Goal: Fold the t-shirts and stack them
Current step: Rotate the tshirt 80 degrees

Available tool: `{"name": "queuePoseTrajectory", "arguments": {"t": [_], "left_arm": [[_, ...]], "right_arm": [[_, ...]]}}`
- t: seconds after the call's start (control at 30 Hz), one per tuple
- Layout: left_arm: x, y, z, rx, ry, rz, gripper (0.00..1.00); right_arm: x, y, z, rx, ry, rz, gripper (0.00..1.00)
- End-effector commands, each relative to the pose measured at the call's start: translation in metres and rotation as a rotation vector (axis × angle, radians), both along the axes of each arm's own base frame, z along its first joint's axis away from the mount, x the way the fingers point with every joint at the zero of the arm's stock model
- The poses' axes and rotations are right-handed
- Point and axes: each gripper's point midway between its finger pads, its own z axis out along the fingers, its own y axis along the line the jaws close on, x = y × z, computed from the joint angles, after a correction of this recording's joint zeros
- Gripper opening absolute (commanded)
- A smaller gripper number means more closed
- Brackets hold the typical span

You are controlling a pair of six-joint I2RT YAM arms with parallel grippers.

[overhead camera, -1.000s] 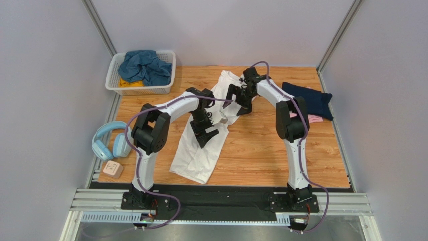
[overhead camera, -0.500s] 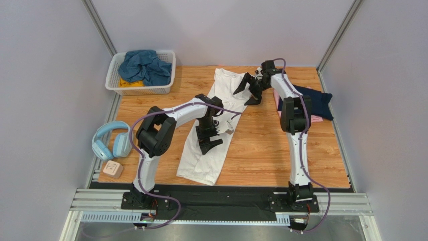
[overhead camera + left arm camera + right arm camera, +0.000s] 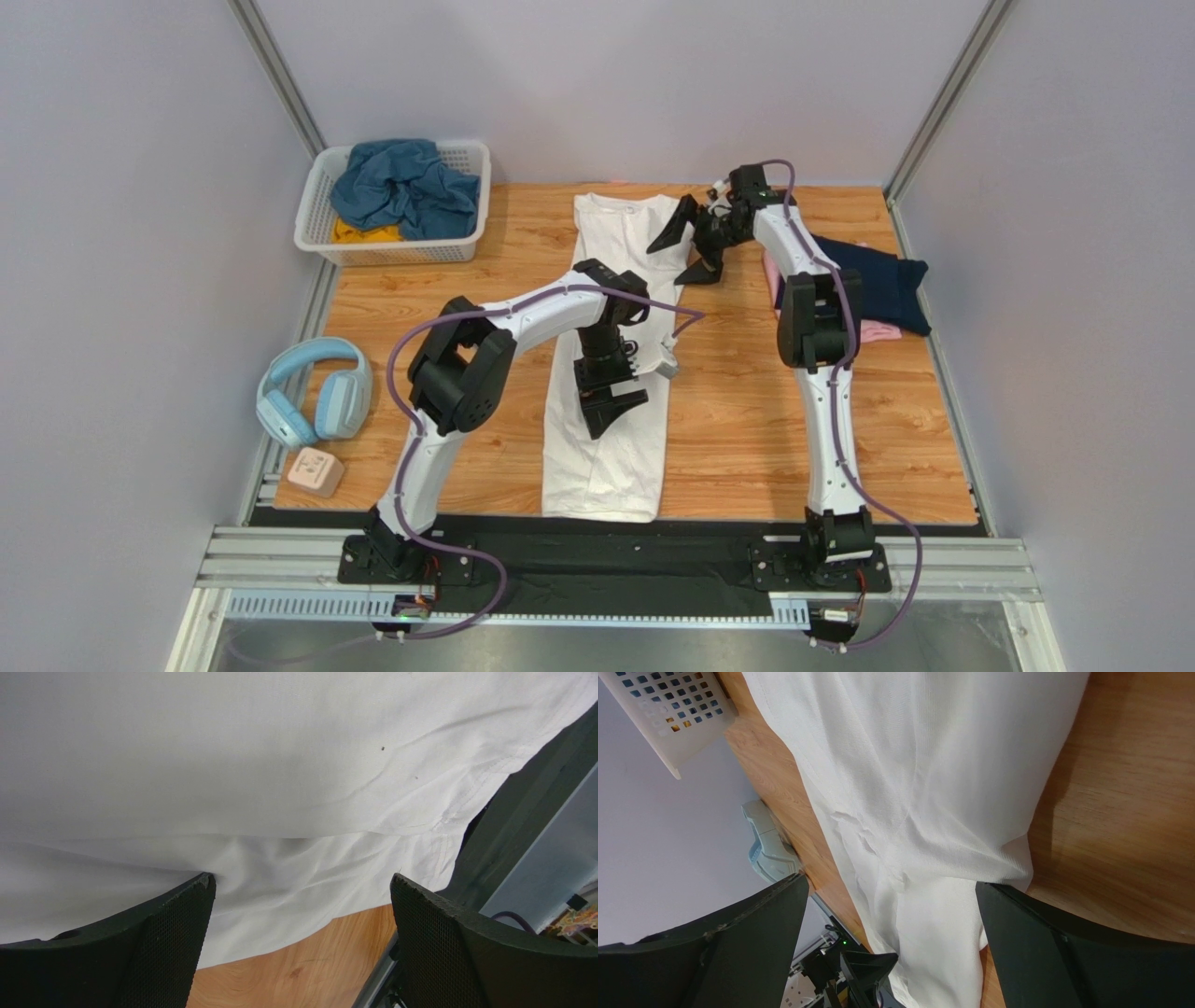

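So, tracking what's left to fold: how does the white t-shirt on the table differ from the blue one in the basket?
The large white cloth t-shirt lies flat and long on the table; the teal-blue cloth t-shirt sits crumpled in the white slatted basket. Both are plain cloth.

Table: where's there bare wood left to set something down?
Bare wood lies between the white t-shirt and the right arm, and beyond it. A smaller patch sits between the basket and the headphones. Crowded: the far right corner with the navy t-shirt, and the middle, under the left pincer and right pincer.
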Motion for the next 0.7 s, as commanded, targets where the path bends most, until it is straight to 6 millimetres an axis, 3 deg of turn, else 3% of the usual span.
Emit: {"name": "queuePoseTrajectory", "arguments": {"t": [0.0, 0.07, 0.13, 0.17, 0.2, 0.3, 0.37, 0.4, 0.47, 0.53, 0.57, 0.6, 0.67], "left_arm": [[-0.007, -0.026, 0.037, -0.145, 0.054, 0.001, 1.00], [-0.001, -0.027, 0.054, -0.193, 0.049, 0.034, 1.00], [0.010, -0.027, 0.085, -0.274, 0.035, 0.085, 1.00], [0.015, -0.026, 0.097, -0.304, 0.032, 0.110, 1.00], [0.019, -0.028, 0.124, -0.377, 0.024, 0.129, 1.00], [0.046, -0.007, 0.173, -0.505, -0.020, 0.239, 1.00], [0.050, 0.007, 0.200, -0.570, -0.060, 0.285, 1.00], [0.063, 0.019, 0.207, -0.607, -0.095, 0.332, 1.00], [0.063, 0.037, 0.211, -0.619, -0.123, 0.398, 1.00], [0.077, 0.055, 0.209, -0.638, -0.180, 0.460, 1.00], [0.069, 0.062, 0.202, -0.628, -0.164, 0.491, 1.00], [0.075, 0.068, 0.200, -0.643, -0.185, 0.513, 1.00], [0.069, 0.074, 0.189, -0.628, -0.167, 0.545, 1.00]], "right_arm": [[0.018, -0.014, 0.049, 0.042, -0.112, -0.038, 1.00], [0.011, -0.010, 0.065, 0.072, -0.124, -0.029, 1.00], [0.009, -0.005, 0.088, 0.114, -0.172, -0.016, 1.00], [0.004, -0.002, 0.088, 0.132, -0.148, -0.024, 1.00], [0.003, 0.003, 0.099, 0.160, -0.179, -0.009, 1.00], [-0.008, 0.020, 0.126, 0.184, -0.218, 0.029, 1.00], [-0.016, 0.029, 0.137, 0.186, -0.234, 0.048, 1.00], [-0.022, 0.037, 0.138, 0.178, -0.232, 0.066, 1.00], [-0.035, 0.045, 0.140, 0.162, -0.219, 0.084, 1.00], [-0.064, 0.059, 0.126, 0.131, -0.181, 0.128, 1.00], [-0.074, 0.063, 0.114, 0.096, -0.171, 0.129, 1.00], [-0.104, 0.074, 0.101, 0.073, -0.138, 0.176, 1.00], [-0.132, 0.083, 0.084, 0.051, -0.121, 0.203, 1.00]]}}
